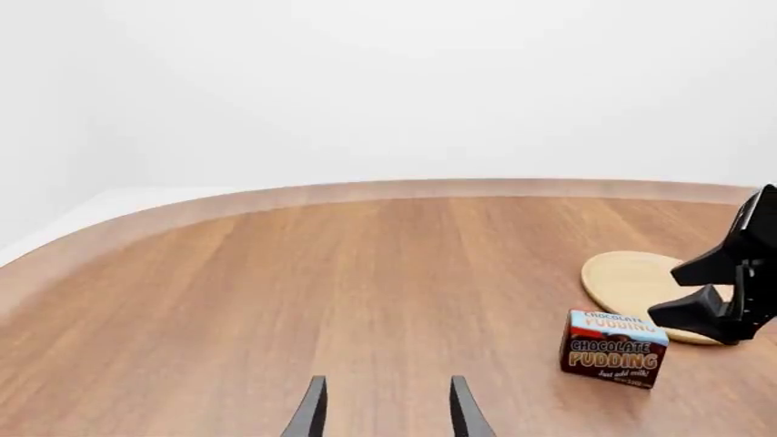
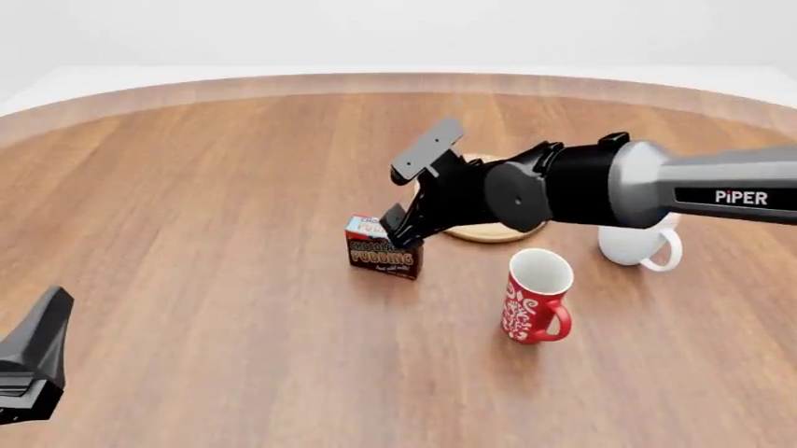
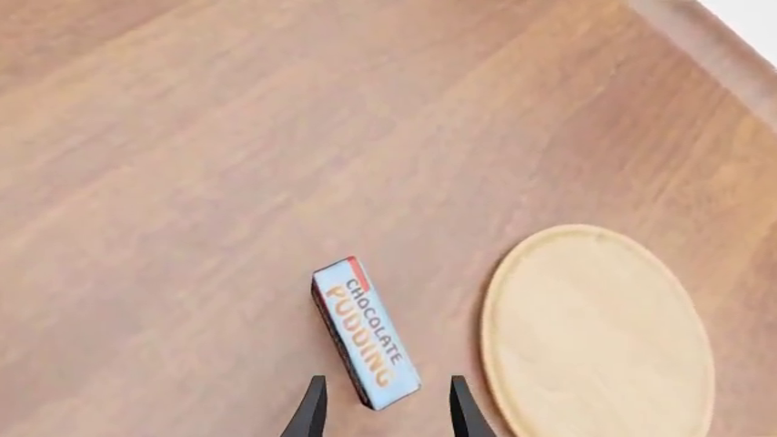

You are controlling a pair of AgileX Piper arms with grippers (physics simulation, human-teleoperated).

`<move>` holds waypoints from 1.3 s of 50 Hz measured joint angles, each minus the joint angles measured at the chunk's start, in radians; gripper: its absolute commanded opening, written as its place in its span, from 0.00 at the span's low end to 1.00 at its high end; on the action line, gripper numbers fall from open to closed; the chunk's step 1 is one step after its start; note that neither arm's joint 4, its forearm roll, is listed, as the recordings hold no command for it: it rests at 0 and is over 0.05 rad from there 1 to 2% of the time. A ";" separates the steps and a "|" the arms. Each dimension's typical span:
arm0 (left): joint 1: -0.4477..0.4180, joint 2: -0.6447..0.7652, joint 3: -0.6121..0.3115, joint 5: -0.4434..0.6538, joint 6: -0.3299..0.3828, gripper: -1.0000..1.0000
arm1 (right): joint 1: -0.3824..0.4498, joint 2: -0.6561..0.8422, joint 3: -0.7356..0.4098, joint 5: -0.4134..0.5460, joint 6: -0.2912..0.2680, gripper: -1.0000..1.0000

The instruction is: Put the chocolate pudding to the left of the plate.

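The chocolate pudding is a small brown carton with a light blue top, standing on the table just left of the plate, a flat light-wood disc that the right arm partly hides. My right gripper hovers open just above the carton. In the right wrist view the near end of the pudding shows between the spread fingertips of the right gripper, with the plate beside it. My left gripper is open and holds nothing, far from the pudding, at the table's near left.
A red patterned mug stands in front of the plate. A white mug sits to the plate's right, partly behind the right arm. The table's curved far edge runs across the back.
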 measured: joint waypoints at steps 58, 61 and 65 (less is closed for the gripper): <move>0.000 0.000 0.000 0.000 0.000 1.00 | -0.013 0.126 0.029 -0.112 0.047 1.00; 0.000 0.000 0.000 0.000 0.000 1.00 | -0.013 0.132 0.030 -0.116 0.049 1.00; 0.000 0.000 0.000 0.000 0.000 1.00 | -0.014 0.138 0.031 -0.120 0.050 1.00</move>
